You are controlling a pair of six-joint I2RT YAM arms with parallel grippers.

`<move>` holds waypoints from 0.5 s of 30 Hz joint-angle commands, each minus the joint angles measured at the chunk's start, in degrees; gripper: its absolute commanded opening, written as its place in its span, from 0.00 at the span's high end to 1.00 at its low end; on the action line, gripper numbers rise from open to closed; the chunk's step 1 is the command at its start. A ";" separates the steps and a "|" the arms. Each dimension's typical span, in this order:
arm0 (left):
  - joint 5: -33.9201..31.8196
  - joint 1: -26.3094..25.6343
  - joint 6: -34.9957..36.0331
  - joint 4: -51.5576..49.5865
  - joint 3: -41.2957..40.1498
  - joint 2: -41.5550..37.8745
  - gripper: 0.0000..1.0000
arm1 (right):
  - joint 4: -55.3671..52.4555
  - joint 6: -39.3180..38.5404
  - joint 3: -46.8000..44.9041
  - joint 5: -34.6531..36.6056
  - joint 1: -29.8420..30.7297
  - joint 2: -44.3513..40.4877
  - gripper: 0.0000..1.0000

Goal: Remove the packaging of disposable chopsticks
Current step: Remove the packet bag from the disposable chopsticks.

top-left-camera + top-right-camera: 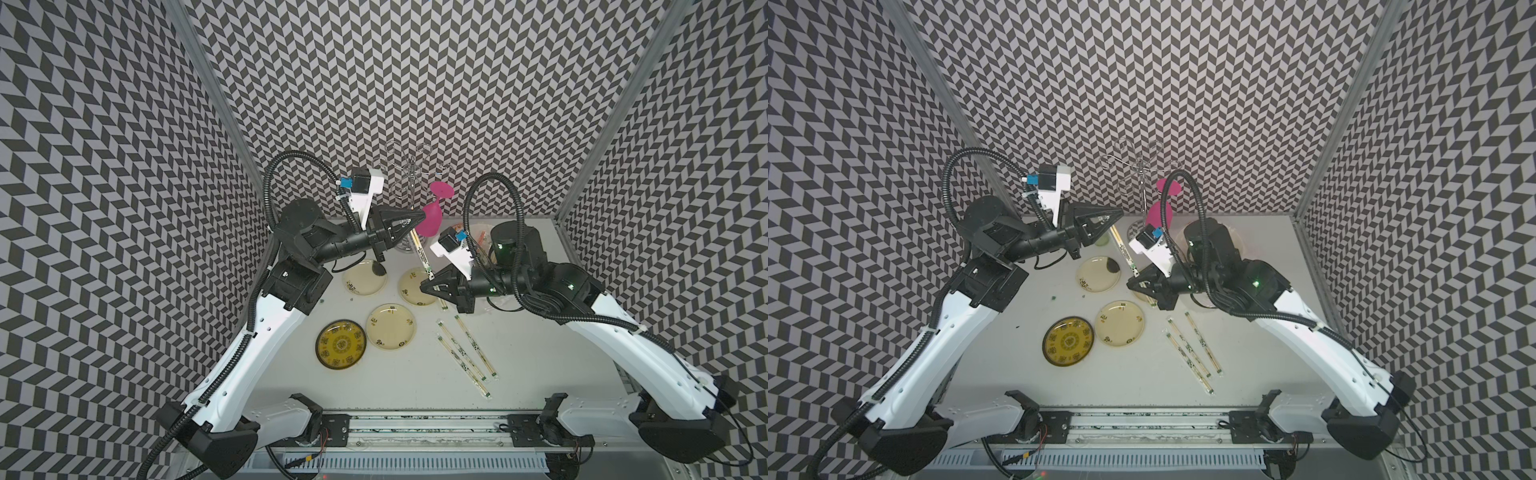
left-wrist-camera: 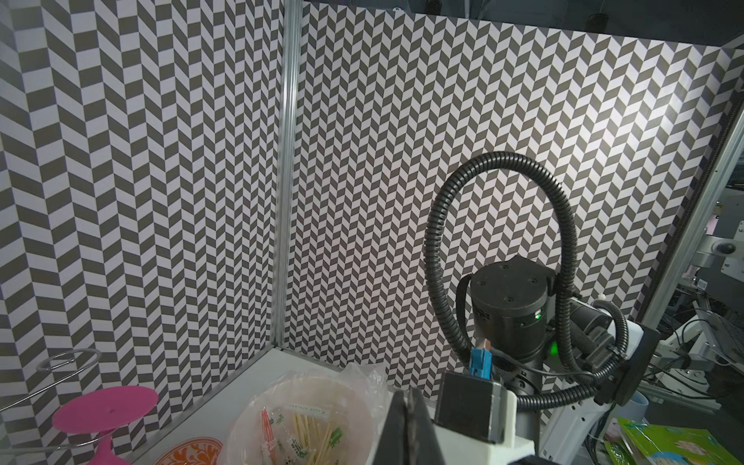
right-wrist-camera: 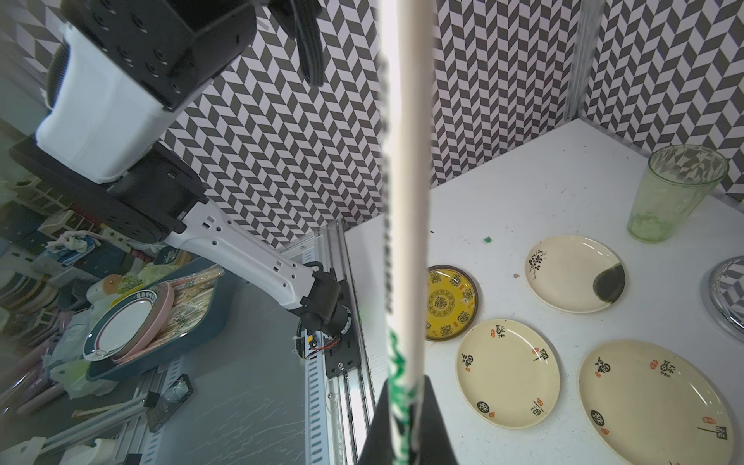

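Both hands are on the same thing here. The wrapped chopstick pair (image 1: 420, 253) is up off the surface (image 1: 374, 386), around 12 o'clock from its middle in both top views, strung between the left hand (image 1: 416, 218) and the right hand (image 1: 427, 284).

Its long axis runs roughly 11 to 5 o'clock. The left hand is clenched on the 11 o'clock end and the right hand is clenched near the 5 o'clock end, with a short green-tipped tail poking out past it. So neither arm is "nearer", each has an end. Imo the next pull has to go lengthways along that line, or the sticks bend.

Looks-wise it's a thin clear sleeve (image 3: 404, 225) with small black marks down it, green print by the right hand's grip, and pale sticks inside. The right wrist view shows it running straight out from between the fingers (image 3: 437, 435). I can't tell whether the left hand pinches only plastic or the sticks too, and I see no tear.

Three more wrapped pairs (image 1: 462, 352) lie flat at about 5 o'clock from the right hand, on the same slant, with nothing touching them. I'd call it early days.
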 commanded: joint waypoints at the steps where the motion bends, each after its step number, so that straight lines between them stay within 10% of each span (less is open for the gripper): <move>1: -3.48 0.08 1.98 -0.06 0.29 -1.06 1.00 | 1.50 -0.34 1.41 -1.25 0.69 -0.11 1.00; 7: -34.79 -12.46 18.13 -11.85 0.79 -2.08 1.00 | 3.48 8.07 6.23 -2.33 0.76 1.57 1.00; 15: -41.90 -19.92 10.93 -8.06 -9.37 -5.14 1.00 | 7.55 23.66 20.13 1.99 -0.26 8.83 1.00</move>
